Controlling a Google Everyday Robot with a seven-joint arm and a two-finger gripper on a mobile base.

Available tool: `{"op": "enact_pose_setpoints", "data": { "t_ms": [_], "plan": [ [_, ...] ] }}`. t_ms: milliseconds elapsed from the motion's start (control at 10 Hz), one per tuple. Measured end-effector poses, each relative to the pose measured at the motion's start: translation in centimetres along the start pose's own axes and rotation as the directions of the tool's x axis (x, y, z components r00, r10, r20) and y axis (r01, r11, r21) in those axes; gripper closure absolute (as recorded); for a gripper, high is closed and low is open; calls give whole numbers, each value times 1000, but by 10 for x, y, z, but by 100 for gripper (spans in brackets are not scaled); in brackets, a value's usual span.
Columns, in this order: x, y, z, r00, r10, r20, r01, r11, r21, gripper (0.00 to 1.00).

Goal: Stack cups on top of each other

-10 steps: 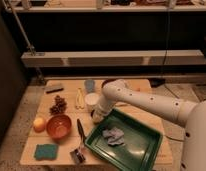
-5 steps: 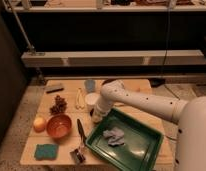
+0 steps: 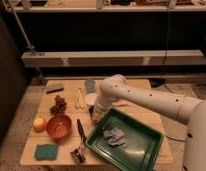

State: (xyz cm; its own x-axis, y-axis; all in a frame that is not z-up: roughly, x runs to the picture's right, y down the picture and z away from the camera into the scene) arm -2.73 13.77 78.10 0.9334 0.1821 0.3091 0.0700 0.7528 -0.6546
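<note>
A pale blue-grey cup [image 3: 89, 85] stands upright at the back middle of the wooden table [image 3: 146, 116]. A white cup [image 3: 90, 99] stands just in front of it, right beside my arm. My white arm reaches in from the right and bends down over the table. My gripper [image 3: 95, 117] points down just in front of the white cup, at the back left corner of the green tray [image 3: 141, 150]. I cannot make out the dark steel cup; it may be hidden by the gripper.
The green tray holds a crumpled grey cloth [image 3: 114, 135]. On the left are an orange-red bowl [image 3: 59, 126], an orange ball [image 3: 39, 123], a teal sponge [image 3: 46, 151], a pinecone-like cluster [image 3: 58, 105], a banana [image 3: 79, 98], a dark bar [image 3: 54, 90] and a black utensil [image 3: 81, 132].
My gripper has shifted slightly up at the tray's back left corner. The cups and the other things have not moved.
</note>
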Motion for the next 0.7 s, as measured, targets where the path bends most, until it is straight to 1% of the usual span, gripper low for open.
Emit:
{"op": "enact_pose_setpoints", "data": {
  "t_ms": [100, 200, 300, 400, 500, 700],
  "plan": [
    [-1, 5, -13, 1000, -20, -3, 20, 1000, 4, 100],
    [-5, 10, -38, 998, -54, -19, 55, 998, 20, 100],
    [-10, 9, -55, 995, -89, -44, 90, 996, 28, 100],
    [-16, 5, -65, 991, -119, -61, 122, 992, 36, 100],
    [-21, -10, -78, 983, -167, -78, 172, 983, 64, 100],
    [-30, -40, -87, 972, -218, -90, 227, 967, 116, 100]
  ]
}}
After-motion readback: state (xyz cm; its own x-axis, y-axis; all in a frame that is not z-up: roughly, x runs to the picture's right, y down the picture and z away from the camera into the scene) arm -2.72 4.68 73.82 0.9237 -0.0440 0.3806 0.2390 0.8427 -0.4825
